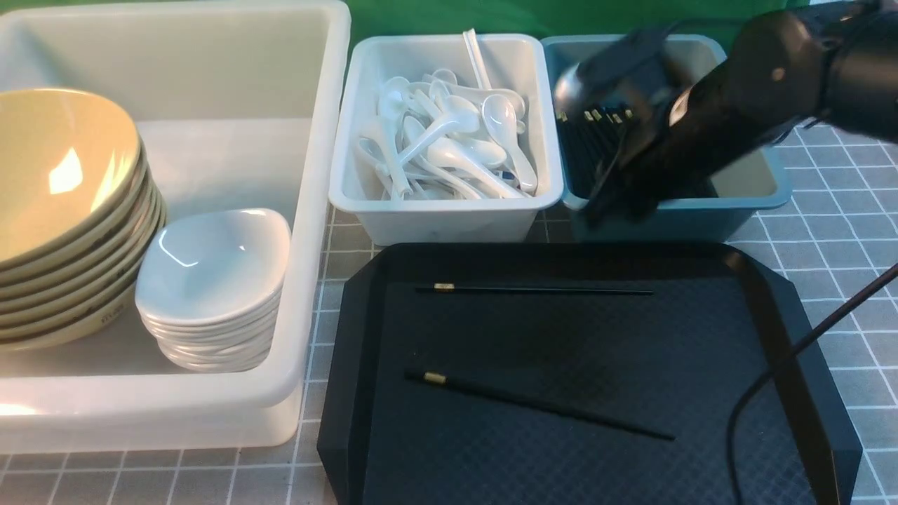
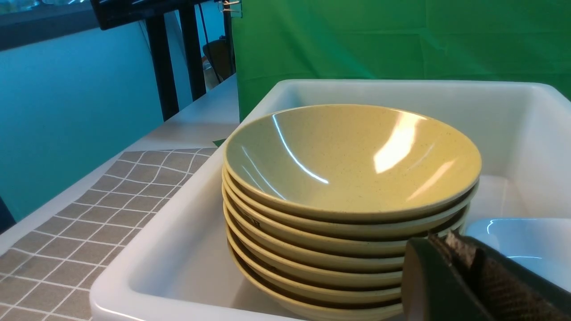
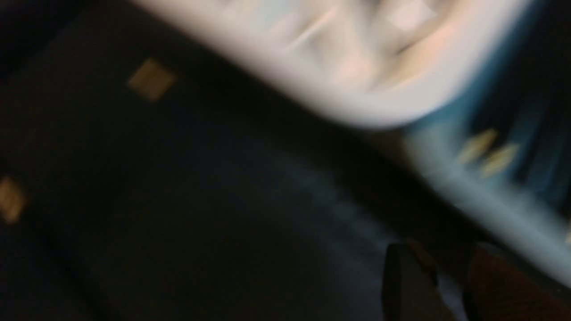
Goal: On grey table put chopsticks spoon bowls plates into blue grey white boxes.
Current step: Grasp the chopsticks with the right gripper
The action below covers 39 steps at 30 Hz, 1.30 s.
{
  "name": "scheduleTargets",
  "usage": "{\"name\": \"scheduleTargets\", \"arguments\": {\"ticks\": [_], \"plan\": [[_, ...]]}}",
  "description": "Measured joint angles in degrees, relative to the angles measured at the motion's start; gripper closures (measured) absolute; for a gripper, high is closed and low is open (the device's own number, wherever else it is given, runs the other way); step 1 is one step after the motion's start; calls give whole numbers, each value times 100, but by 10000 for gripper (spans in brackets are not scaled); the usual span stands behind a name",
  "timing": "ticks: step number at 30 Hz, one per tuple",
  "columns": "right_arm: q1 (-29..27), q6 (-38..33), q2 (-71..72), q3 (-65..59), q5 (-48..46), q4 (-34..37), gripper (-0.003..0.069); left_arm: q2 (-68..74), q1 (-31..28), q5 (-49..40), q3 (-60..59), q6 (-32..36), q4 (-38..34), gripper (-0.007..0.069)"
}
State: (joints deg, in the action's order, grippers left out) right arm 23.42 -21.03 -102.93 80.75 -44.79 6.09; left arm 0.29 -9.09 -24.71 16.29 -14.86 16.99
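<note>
**Tray, backdrop and cable**

A black tray [image 1: 701, 365] with cut corners lies on the table [image 1: 842, 210], nearest the camera. A thin black cable [image 1: 732, 456] curves across the tray's right side. A green backdrop [image 2: 401, 40] hangs behind; beside it stand a teal wall [image 2: 67, 111] and black posts [image 2: 163, 67].

The front camera looked forward and down over the worktop [image 1: 842, 231]. The left wrist camera sat low and close beside the yellow bowls [image 2: 352, 156] in the large white box [image 2: 178, 249], both shared with the front view. The right wrist camera, blurred, moved close over the blue box beside the spoon box [image 3: 339, 98] and black tray.
</note>
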Motion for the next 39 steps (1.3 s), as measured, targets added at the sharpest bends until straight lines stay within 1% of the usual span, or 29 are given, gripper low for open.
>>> {"name": "scheduleTargets", "arguments": {"ticks": [1,2,4,5,6,7,9,15,18,20,21,22,23,25,27,28,31,35,37,39], "plan": [[39,-82,-5,0,-105,67,419,0,0,0,0,0,0,633],[169,-318,-41,0,-340,176,392,0,0,0,0,0,0,633],[310,-557,-120,0,-391,233,351,0,0,0,0,0,0,633],[373,-698,-226,0,-327,264,323,0,0,0,0,0,0,633],[381,-698,-243,0,-312,269,323,0,0,0,0,0,0,633],[411,-800,-367,0,-173,275,302,0,0,0,0,0,0,633],[419,-902,-613,0,91,293,284,0,0,5,0,0,0,633],[419,-1168,-1288,0,926,268,279,0,0,5,0,-23,0,633],[431,-1255,-1357,7,1046,269,280,0,0,5,0,-23,0,633],[448,-1422,-1373,19,1044,253,303,0,0,5,0,-23,0,633],[453,-1521,-1373,44,961,271,328,0,0,5,0,-23,0,633],[460,-1606,-1373,65,818,288,361,0,0,5,0,-23,0,633],[460,-1666,-1373,81,562,328,419,0,0,5,0,-23,0,633],[460,-1763,-1373,115,185,436,486,0,0,5,0,-23,0,633],[460,-2043,-1314,136,-250,680,577,0,0,5,0,-23,0,633],[460,-2250,-1279,147,-478,861,604,0,0,5,0,-23,0,633],[466,-2731,-1050,172,-1031,1425,627,0,0,5,0,-23,0,633],[481,-2729,-841,176,-1465,1702,626,0,0,5,0,-23,0,633],[595,-2561,-729,135,-1696,1756,612,0,0,5,0,-23,0,633],[842,-2514,-681,61,-1735,1759,568,0,0,5,0,-23,0,633]]}}
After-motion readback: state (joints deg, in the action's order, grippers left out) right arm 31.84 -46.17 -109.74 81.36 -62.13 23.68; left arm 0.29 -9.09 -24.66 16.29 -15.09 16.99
